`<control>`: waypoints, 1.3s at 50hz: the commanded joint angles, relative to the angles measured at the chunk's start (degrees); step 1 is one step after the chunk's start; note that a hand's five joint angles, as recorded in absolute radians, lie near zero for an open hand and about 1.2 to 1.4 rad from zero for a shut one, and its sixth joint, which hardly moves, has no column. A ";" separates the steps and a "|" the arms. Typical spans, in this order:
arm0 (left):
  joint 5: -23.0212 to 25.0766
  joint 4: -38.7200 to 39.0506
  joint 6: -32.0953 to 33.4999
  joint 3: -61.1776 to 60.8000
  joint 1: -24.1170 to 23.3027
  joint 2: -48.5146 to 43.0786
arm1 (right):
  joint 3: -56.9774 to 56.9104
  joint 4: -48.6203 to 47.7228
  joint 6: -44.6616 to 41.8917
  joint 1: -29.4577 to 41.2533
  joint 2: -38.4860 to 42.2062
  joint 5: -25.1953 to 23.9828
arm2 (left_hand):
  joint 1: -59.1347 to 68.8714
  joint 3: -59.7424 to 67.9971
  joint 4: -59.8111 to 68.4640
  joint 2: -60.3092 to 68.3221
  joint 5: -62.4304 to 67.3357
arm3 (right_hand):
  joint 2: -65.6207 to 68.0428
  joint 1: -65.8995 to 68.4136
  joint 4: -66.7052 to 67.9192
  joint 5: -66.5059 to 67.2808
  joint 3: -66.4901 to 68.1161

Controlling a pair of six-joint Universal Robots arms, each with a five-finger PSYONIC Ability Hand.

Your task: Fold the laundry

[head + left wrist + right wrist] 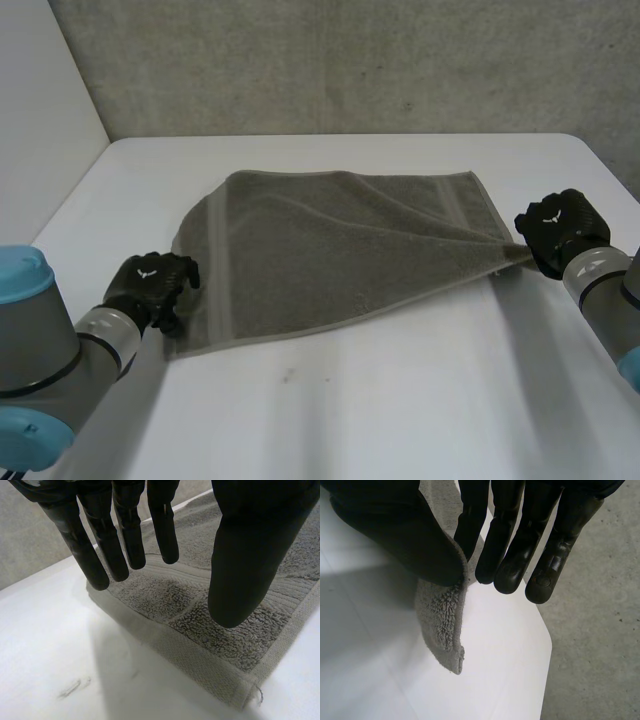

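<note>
One grey towel lies on the white tabletop, concrete wall behind. The left robot hand hovers over a corner, fingers straight and apart; the right robot hand pinches the opposite corner.

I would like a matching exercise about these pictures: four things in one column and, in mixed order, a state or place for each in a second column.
1. black left hand
2. black right hand
3. grey terry towel
4. white table

a. pinches a towel corner
b. bears the towel
c. open, fingers straight, at a towel corner
d. lies on the table, one end drawn to a point

Pairs: 1-c, 2-a, 3-d, 4-b
</note>
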 commanded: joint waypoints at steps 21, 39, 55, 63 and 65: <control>-0.27 -0.63 8.93 -0.85 -0.72 -4.11 | 0.40 -0.04 -0.32 0.72 3.24 -0.33 | 2.59 3.00 3.04 3.04 3.03 | 12.33 24.52 11.60 13.51 12.02; -0.54 -2.48 8.76 -1.73 -0.89 -2.00 | 0.40 -0.04 -0.41 0.80 3.86 -0.33 | -6.00 -5.59 -5.55 -5.54 -5.56 | 12.33 24.52 11.60 13.51 12.02; -0.62 -4.76 8.58 -2.61 -2.21 0.64 | 0.49 -0.04 -1.29 0.89 4.48 -0.33 | -6.67 -6.26 -6.22 -6.22 -6.23 | 12.33 24.52 11.60 13.51 12.02; -0.45 -4.24 8.67 -2.69 -2.56 -0.15 | 0.49 0.04 -1.38 0.89 4.65 -0.42 | -6.84 -6.43 -6.39 -6.39 -6.40 | 12.33 24.52 11.60 13.51 12.02; -0.45 -4.06 8.67 -2.61 -2.39 -0.24 | 0.49 -0.04 -1.55 0.89 4.65 -0.33 | -6.84 -6.43 -6.39 -6.39 -6.40 | 12.33 24.52 11.60 13.51 12.02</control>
